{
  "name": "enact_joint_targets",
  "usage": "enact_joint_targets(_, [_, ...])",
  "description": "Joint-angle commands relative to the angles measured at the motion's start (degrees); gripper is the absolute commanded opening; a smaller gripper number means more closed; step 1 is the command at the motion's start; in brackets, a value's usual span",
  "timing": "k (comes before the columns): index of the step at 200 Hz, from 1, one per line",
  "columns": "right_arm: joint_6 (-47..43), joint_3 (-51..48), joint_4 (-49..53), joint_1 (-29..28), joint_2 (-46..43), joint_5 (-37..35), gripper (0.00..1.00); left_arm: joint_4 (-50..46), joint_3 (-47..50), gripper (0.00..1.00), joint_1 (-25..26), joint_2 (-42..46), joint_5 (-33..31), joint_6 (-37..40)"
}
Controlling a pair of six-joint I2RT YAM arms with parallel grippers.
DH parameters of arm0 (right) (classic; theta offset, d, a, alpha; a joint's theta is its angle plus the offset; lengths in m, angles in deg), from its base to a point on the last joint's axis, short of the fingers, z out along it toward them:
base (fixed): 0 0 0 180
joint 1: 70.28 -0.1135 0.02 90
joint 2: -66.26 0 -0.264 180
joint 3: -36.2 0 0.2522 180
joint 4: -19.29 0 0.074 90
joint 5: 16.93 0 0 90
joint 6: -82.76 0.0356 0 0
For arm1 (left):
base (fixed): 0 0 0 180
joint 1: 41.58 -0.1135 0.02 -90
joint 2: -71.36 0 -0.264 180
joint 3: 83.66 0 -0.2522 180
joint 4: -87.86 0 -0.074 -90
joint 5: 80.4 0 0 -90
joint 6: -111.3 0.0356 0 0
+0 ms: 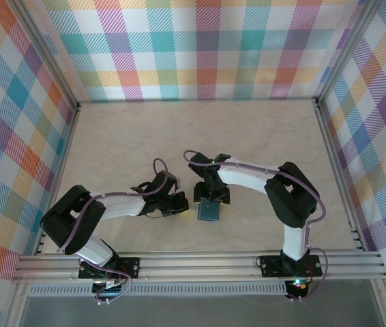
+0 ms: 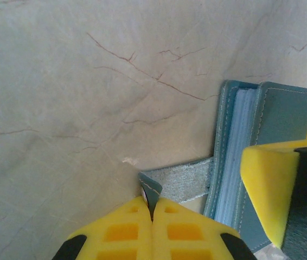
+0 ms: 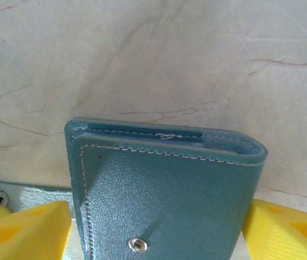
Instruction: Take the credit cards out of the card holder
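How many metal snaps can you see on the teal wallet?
2. One snap sits low on the card holder's outer face; the other snap is on the end of its side tab, far left. Others may be hidden inside.

Pale marble-patterned table (image 1: 261, 136), veined with thin reddish lines, teal card holder (image 1: 209, 211) seen toward six o'clock from centre.

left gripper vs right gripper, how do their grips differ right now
The left gripper pinches the wallet's thin strap; the right gripper is still closing around the wallet body itself. The left gripper's fingers are pressed almost together; the right gripper's fingers sit apart, one on each side of the wallet. Shared: both have yellow fingers, and both are at the same teal wallet.
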Motion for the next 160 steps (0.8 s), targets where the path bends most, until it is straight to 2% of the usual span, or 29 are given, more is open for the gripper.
enact_joint_targets(1, [1.21, -1.29, -1.2, -0.33, 0.65, 2.03, 0.79, -3.07, 0.4, 0.03, -0.34, -2.59, -0.63, 0.4])
enact_joint_targets(45, [0.87, -1.6, -0.79, -0.35, -0.04, 1.78, 0.7, -3.04, 0.54, 0.03, -0.31, -2.63, -0.72, 0.41])
enact_joint_targets(160, [-0.39, -2.16, 3.14, -0.24, -6.0, -1.19, 0.71, -5.26, 1.17, 0.03, -0.48, -0.32, -3.7, 0.08])
